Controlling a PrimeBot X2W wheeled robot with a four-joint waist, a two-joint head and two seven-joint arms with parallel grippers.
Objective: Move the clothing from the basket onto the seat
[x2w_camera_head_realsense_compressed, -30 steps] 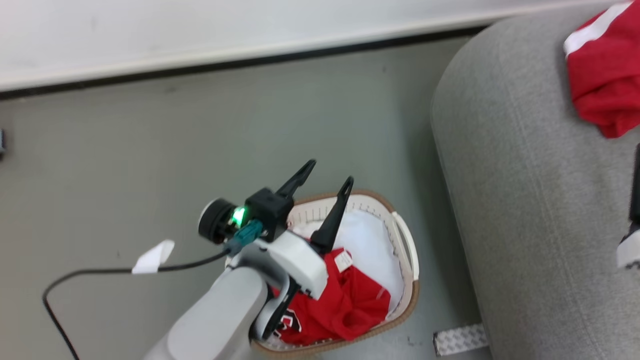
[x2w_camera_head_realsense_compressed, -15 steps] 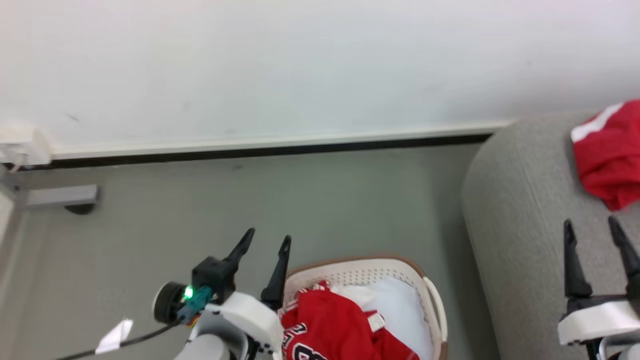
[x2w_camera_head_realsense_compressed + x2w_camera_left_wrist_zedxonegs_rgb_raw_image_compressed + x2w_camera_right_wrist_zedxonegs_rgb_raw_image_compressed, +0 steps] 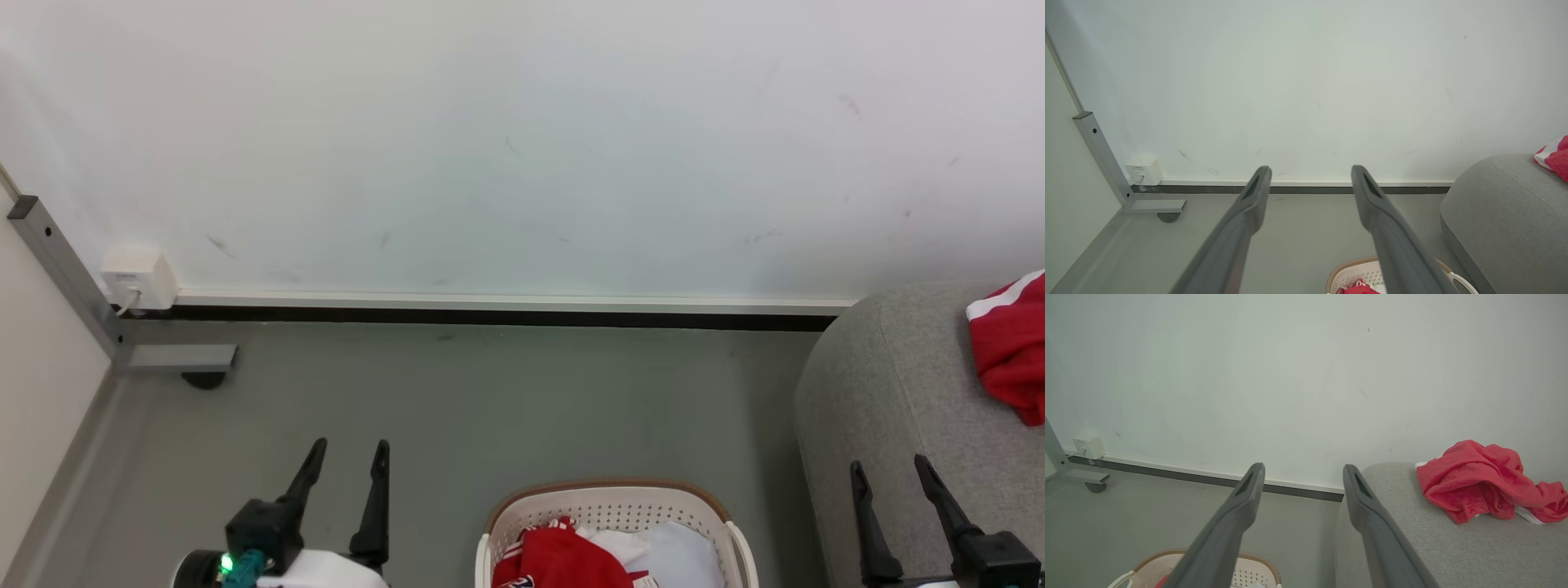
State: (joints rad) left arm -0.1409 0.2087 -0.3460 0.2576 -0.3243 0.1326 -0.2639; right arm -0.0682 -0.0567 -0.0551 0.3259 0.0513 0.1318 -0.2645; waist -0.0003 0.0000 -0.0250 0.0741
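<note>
The view is tilting upward, so everything is sliding down the frame. The left gripper (image 3: 349, 445) is also drawing back from over the basket (image 3: 608, 487) and is now hanging to its left, fingers spread, holding nothing. The right gripper (image 3: 888, 464) is standing open and empty above the seat's (image 3: 890, 384) near edge. Red clothing (image 3: 555, 559) is still lying in the basket beside a white cloth (image 3: 682, 555). Further back, one red garment (image 3: 1008, 359) is resting on the seat, so the job is looking only partly done.
</note>
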